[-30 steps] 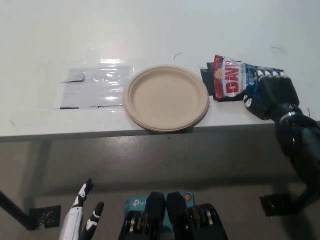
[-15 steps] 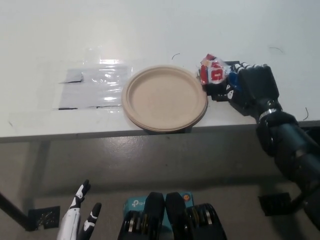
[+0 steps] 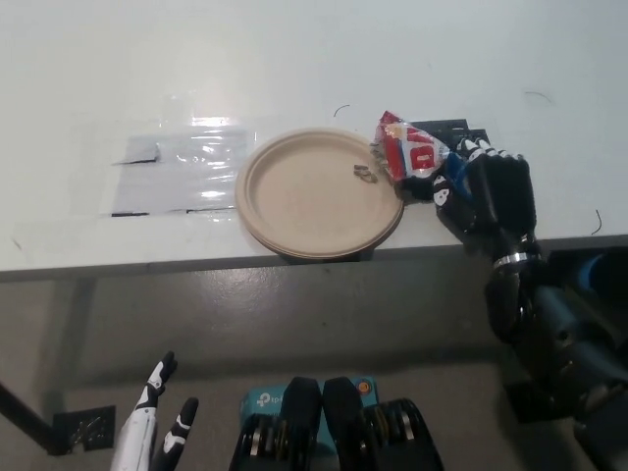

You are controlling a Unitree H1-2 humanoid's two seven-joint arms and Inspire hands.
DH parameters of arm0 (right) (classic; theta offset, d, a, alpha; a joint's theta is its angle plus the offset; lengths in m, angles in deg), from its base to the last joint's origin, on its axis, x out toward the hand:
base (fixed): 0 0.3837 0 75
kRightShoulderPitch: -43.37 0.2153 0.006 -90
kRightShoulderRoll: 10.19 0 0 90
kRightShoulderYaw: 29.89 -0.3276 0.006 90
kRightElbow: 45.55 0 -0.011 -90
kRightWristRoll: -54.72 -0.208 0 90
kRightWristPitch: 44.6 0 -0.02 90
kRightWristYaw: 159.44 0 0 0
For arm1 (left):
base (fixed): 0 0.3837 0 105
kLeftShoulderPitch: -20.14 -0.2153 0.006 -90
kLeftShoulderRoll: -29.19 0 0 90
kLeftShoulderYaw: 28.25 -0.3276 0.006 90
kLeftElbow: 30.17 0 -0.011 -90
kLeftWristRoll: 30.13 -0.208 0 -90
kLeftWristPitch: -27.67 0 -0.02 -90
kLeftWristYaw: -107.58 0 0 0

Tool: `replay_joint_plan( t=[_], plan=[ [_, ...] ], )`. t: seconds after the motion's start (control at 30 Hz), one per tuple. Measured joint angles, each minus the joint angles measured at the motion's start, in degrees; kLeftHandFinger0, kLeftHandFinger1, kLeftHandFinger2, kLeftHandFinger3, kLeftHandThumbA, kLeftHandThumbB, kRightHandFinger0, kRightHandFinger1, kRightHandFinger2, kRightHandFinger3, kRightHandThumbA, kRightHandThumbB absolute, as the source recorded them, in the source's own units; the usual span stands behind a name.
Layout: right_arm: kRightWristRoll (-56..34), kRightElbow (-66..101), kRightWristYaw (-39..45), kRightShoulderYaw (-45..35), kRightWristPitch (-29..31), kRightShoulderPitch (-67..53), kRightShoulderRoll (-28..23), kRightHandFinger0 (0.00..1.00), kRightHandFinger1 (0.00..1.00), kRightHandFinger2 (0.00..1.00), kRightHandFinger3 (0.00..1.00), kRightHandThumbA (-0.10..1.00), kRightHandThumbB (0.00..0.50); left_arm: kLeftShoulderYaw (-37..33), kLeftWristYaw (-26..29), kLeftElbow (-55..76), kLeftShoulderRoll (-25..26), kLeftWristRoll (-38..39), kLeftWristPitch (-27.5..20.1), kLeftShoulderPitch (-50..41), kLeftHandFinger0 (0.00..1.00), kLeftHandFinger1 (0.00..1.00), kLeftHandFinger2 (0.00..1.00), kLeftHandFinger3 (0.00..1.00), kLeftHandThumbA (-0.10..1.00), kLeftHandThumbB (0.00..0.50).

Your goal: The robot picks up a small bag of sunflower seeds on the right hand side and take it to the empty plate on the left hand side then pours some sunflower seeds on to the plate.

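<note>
The black right hand is clamped on the bag of sunflower seeds, holding it just above the right rim of the plate, with the bag's red and white end tilted toward the plate and its darker end hidden in the hand's grip. A few sunflower seeds lie on the plate, close to its right rim and right beside the bag's mouth; they show as a small dark cluster, and it is hard to tell whether they have settled or are mid-fall. The tan plate sits near the front edge of the white bench, roughly at its middle, and the rest of its surface is bare. To the plate's left, a sheet of clear plastic lies flat on the bench, shiny under the light and touching or nearly touching the plate's left rim. The white left hand hangs low below the front edge of the bench, at the lower left, with its fingers spread and nothing held.
</note>
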Motion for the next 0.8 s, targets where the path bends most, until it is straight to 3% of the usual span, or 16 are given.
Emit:
replay_joint_plan(
  t=[0.1, 0.27, 0.37, 0.53, 0.57, 0.73, 0.8],
  plan=[
    [-0.6, 0.0, -0.7, 0.0, 1.2, -0.2, 0.5, 0.00, 0.25, 0.82, 0.77, -0.10, 0.036, 0.0, 0.0, 0.0, 0.0, 0.0, 0.0, 0.1, 1.00, 1.00, 1.00, 1.00, 1.00, 0.004],
    [-0.8, 0.5, -1.6, 1.1, 2.3, -0.4, 1.4, 0.00, 0.32, 0.85, 0.76, -0.10, 0.011, -0.1, 0.0, 0.0, 0.1, -0.1, 0.0, 0.3, 1.00, 1.00, 1.00, 1.00, 1.00, 0.001],
    [-0.6, 0.8, -2.1, 3.0, 2.6, -0.5, 1.6, 0.00, 0.34, 0.84, 0.75, -0.10, 0.047, -0.1, 0.0, 0.0, 0.2, -0.2, 0.0, 0.3, 1.00, 1.00, 1.00, 1.00, 1.00, 0.000],
    [0.9, 0.5, -4.1, 7.4, 2.6, -0.5, 1.0, 0.00, 0.39, 0.86, 0.77, -0.10, 0.159, -0.2, 0.0, 0.0, 0.4, -0.2, 0.0, 0.3, 1.00, 1.00, 1.00, 1.00, 1.00, 0.003],
    [1.3, 0.4, -4.6, 8.7, 2.6, -0.5, 0.6, 0.00, 0.41, 0.87, 0.78, -0.10, 0.145, -0.2, 0.0, 0.0, 0.4, -0.2, 0.0, 0.3, 1.00, 1.00, 1.00, 1.00, 1.00, 0.001],
    [3.0, 0.3, -5.6, 12.8, 2.6, -0.1, -0.7, 0.00, 0.44, 0.91, 0.84, -0.10, 0.176, -0.2, 0.0, 0.0, 0.4, -0.3, 0.0, 0.3, 1.00, 1.00, 1.00, 1.00, 1.00, 0.005],
    [3.9, 0.2, -5.7, 14.9, 2.6, 0.2, -1.3, 0.00, 0.44, 0.92, 0.81, -0.10, 0.184, -0.2, 0.0, 0.0, 0.4, -0.3, 0.0, 0.3, 1.00, 1.00, 1.00, 1.00, 1.00, 0.005]
  ],
)
